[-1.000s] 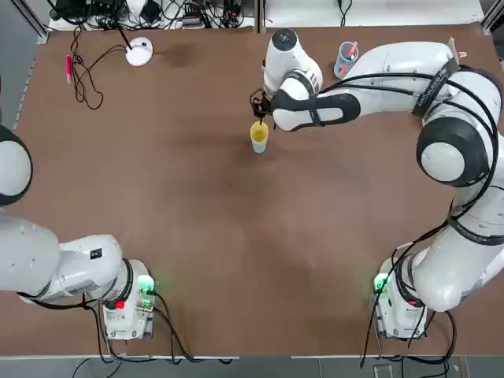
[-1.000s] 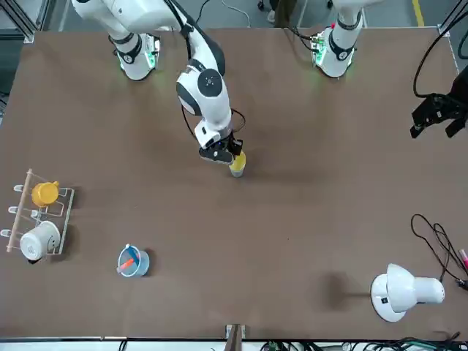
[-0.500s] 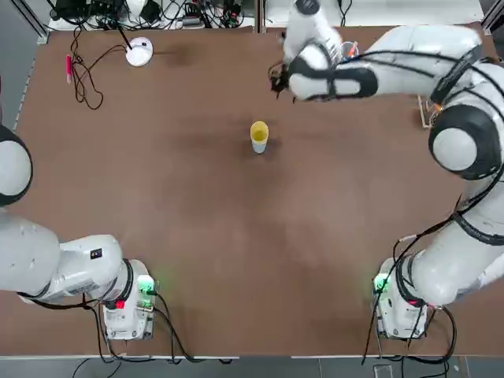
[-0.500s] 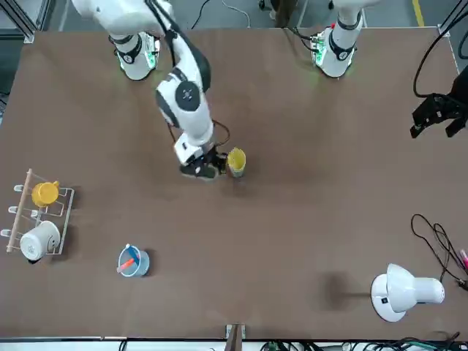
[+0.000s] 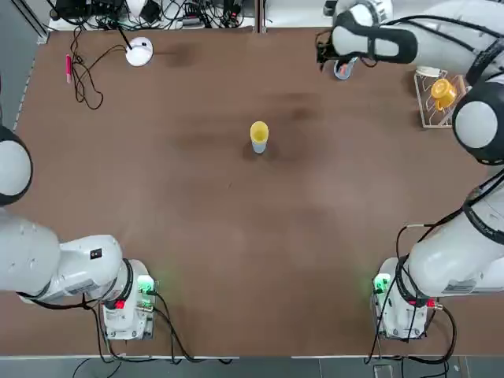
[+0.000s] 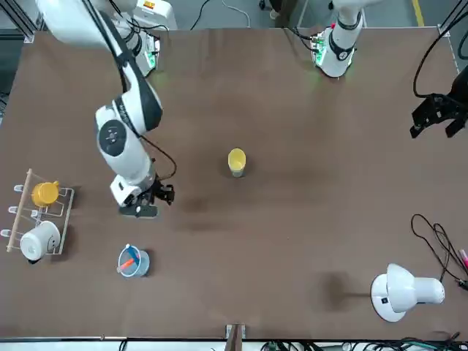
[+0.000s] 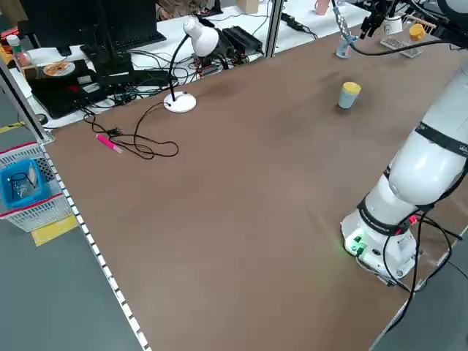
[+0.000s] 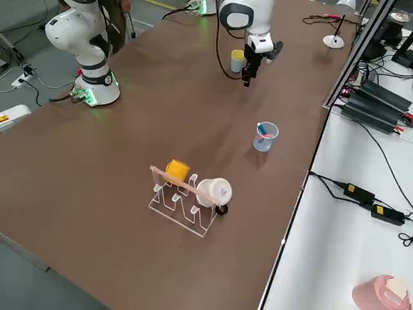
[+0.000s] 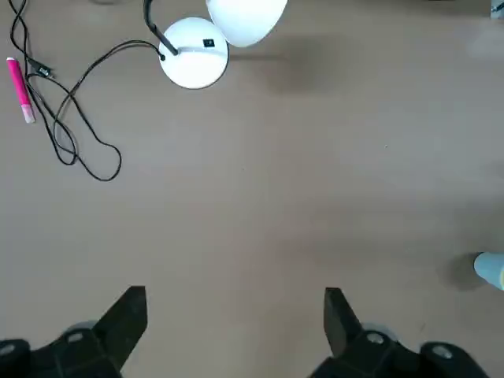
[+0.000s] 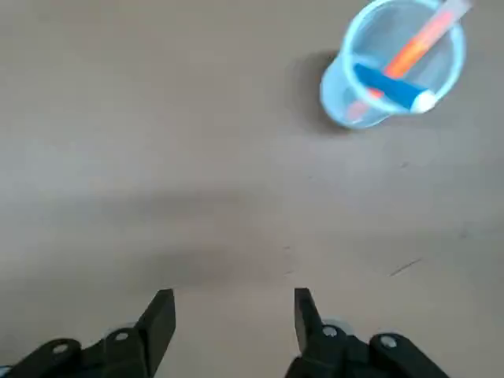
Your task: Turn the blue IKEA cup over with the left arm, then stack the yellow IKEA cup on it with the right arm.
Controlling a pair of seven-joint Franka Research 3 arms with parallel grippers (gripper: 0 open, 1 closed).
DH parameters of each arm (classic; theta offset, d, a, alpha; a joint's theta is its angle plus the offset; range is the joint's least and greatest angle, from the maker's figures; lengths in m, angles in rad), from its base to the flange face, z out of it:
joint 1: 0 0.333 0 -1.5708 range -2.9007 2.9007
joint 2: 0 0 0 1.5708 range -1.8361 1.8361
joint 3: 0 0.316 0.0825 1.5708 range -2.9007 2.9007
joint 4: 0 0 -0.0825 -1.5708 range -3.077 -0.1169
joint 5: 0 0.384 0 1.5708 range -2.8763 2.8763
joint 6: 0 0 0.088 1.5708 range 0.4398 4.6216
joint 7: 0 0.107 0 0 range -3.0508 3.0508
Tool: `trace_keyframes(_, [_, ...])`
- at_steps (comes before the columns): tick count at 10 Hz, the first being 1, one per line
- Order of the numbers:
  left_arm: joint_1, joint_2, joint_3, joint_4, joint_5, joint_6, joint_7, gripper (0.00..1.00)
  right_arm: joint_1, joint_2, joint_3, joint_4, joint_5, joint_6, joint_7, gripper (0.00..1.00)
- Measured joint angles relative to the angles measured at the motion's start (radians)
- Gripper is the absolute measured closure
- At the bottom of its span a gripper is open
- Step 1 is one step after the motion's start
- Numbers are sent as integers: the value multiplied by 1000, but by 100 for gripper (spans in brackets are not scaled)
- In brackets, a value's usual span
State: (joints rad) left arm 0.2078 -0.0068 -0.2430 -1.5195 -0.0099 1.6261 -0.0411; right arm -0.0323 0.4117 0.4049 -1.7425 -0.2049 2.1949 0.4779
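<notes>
The yellow IKEA cup [image 5: 259, 131] stands mouth up in the upright blue IKEA cup [image 5: 259, 146] in the middle of the far half of the table. From across the table the yellow IKEA cup [image 6: 236, 159] leaves the blue IKEA cup's [image 6: 237, 172] lower part in view. My right gripper [image 5: 322, 50] is open and empty, well off to the right of the stack, beside the clear tumbler [image 10: 398, 75]. Both right fingers [image 10: 161, 316] stand apart over bare table. My left gripper [image 6: 433, 129] hangs open at the table's left edge, far from the cups.
A clear blue tumbler [image 5: 344, 66] with an orange stick and a blue marker stands at the far right. A rack [image 6: 58, 219] holds an orange mug [image 6: 45, 192] and a white mug [image 6: 38, 240]. A white desk lamp [image 5: 139, 51], a black cable and a pink pen [image 5: 68, 68] lie far left.
My right gripper has let go of the yellow cup, leaving it in the blue cup, and has swung away to the far right beside the clear tumbler. The left arm has not moved.
</notes>
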Motion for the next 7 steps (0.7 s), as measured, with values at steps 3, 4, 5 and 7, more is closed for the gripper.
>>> trace_keyframes(3, [2, 10, 1, 0, 0, 0, 1, 1, -57, -53, -114, 4, 16, -74, -273, 30])
trace_keyframes(4, [2, 10, 1, 1, 0, 0, 1, 1, -72, -87, -179, 6, 40, -117, -386, 30])
trace_keyframes(5, [1, 10, 1, 1, 0, 0, 1, 1, -82, -130, -255, 7, 71, -160, -480, 26])
trace_keyframes(7, [2, 10, 1, 3, 0, 0, 1, 1, -87, -216, -371, 8, 121, -227, -549, 8])
